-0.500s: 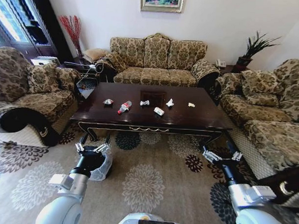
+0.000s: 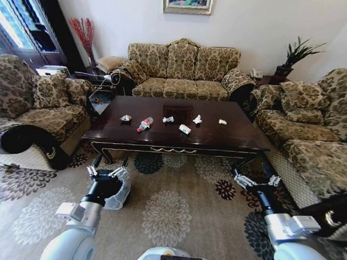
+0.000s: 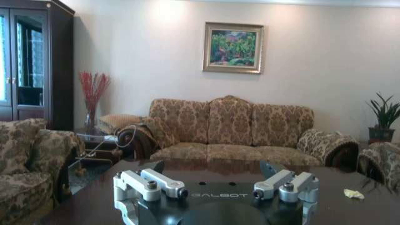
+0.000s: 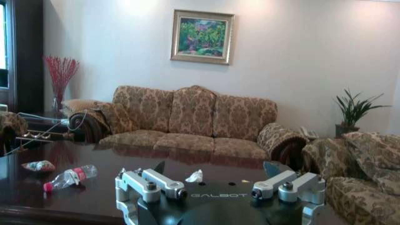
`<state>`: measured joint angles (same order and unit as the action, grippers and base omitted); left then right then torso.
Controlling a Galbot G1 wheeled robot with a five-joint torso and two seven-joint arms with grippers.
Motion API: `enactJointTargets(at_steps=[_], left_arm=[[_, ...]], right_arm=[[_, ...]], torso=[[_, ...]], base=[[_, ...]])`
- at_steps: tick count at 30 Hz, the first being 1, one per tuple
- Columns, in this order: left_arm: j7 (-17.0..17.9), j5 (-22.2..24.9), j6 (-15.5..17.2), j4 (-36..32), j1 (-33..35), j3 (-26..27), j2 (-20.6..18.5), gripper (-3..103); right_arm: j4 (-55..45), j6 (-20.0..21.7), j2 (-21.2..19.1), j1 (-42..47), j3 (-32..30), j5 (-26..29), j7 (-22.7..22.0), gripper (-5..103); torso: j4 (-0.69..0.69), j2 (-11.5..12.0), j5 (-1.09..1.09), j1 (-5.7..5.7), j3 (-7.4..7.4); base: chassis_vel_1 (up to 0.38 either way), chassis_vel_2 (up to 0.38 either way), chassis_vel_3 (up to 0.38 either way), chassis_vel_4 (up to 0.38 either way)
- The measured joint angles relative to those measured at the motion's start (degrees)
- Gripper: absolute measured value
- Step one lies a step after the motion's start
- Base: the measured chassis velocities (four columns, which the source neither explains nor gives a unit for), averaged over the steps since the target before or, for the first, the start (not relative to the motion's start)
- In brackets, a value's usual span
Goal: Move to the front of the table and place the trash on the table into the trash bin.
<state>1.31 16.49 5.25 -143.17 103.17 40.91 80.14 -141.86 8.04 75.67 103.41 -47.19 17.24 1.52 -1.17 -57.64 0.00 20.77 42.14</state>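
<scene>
Dark glossy surface (image 2: pixel 230 137) ahead, ringed by three patterned sofas, with the trash strewn along its middle. Six pieces counted from the head view: a small wrapper (image 2: pixel 125 118) at the left end, then a clear bottle (image 2: pixel 144 125) with red cap lying on its side, a crumpled white paper (image 2: pixel 168 119), a white scrap (image 2: pixel 185 129) nearer the front edge, another white crumple (image 2: pixel 197 119), and a pale yellowish scrap (image 2: pixel 221 122) at the right end. All lying apart from one another, none touching.

Left gripper (image 2: pixel 107 172) held high over the carpet, short of the surface's front edge, fingers spread and holding nothing. Directly beneath and just beside it, the trash bin (image 2: pixel 119 193), one only, black with a whitish bag over its rim, standing on the carpet near the surface's front left leg. All trash well apart from this gripper, on the surface beyond it.

Right gripper (image 2: pixel 257 180) likewise high over the carpet near the front right corner, fingers spread, empty, well apart from every piece of trash.

In the right wrist view, bottle (image 4: pixel 69 177) and wrapper (image 4: pixel 39 165) seen off to one side of the spread fingers (image 4: pixel 164 183), a white crumple (image 4: pixel 195 176) just beyond the gripper body. In the left wrist view, a pale scrap (image 3: pixel 353 193), probably the yellowish one, lying on the surface.
</scene>
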Motion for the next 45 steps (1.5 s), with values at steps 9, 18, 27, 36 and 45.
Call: enactJointTargets(at_steps=[9, 18, 27, 36, 45], left_arm=[[-0.19, -0.01, -0.09, 0.11, -0.06, 0.03, 0.01, 100], [-0.27, -0.22, -0.24, -0.02, 0.32, 0.04, 0.26, 100], [-0.33, -0.37, -0.50, -0.06, 0.61, 0.08, 0.55, 100], [-0.34, -0.61, -0.71, -0.06, 0.77, 0.03, 0.88, 100], [-0.41, -0.72, -1.42, -0.07, 1.11, 0.08, 1.24, 100]], right_arm=[[0.00, -0.08, 0.04, -0.25, 0.26, -0.21, 0.22, 100], [0.04, -0.19, 0.27, 0.15, 0.55, -0.59, 0.48, 100], [0.02, -0.35, 0.56, 0.26, 1.00, -0.96, 0.59, 100], [-0.13, -0.59, 0.74, 0.53, 1.07, -1.11, 0.68, 100], [-0.16, -1.27, 1.28, 1.10, 1.07, -1.35, 0.85, 100]], torso=[[0.00, 0.00, -0.01, 0.00, 0.00], [0.00, 0.00, 0.00, 0.00, 0.00], [0.00, 0.00, 0.02, 0.00, 0.00], [-0.01, -0.01, -0.03, 0.02, 0.01], [0.00, -0.01, 0.00, 0.00, 0.00]], base=[[0.055, 0.061, -0.051, -0.057], [0.085, 0.100, -0.091, -0.085], [0.109, 0.101, -0.121, -0.105], [0.181, 0.177, -0.167, -0.167], [0.198, 0.164, -0.200, -0.173]])
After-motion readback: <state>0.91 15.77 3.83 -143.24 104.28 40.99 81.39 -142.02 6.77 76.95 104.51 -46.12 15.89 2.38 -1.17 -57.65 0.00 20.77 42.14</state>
